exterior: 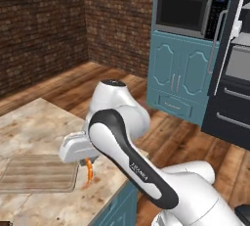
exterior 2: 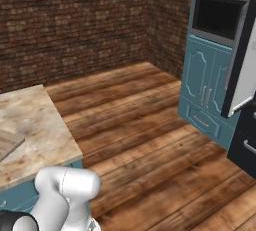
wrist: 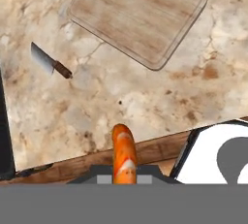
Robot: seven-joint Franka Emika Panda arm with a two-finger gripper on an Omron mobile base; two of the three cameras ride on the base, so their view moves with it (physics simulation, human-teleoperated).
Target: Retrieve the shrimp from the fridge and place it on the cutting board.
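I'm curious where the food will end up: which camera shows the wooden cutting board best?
The hand view: most of the cutting board lies in sight from above, bare. The left base view shows it flat and slanted, one corner behind the hand. The right base view catches one corner.

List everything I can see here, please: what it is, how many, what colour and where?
shrimp: one, orange with pale bands, held in the gripper above the counter edge
board: one, light-brown wood, flat on the counter
knife: one, grey blade, brown handle, on the counter beside the board, apart from it
counter: one, beige marble, on a teal base
microwave: one, black, set in the teal cabinet
cabinet: one, teal, against the brick wall
fridge: one, dark, at far right, door open
floor: brown wood planks
arm: one, white with dark joints
gripper: one, shut on the shrimp
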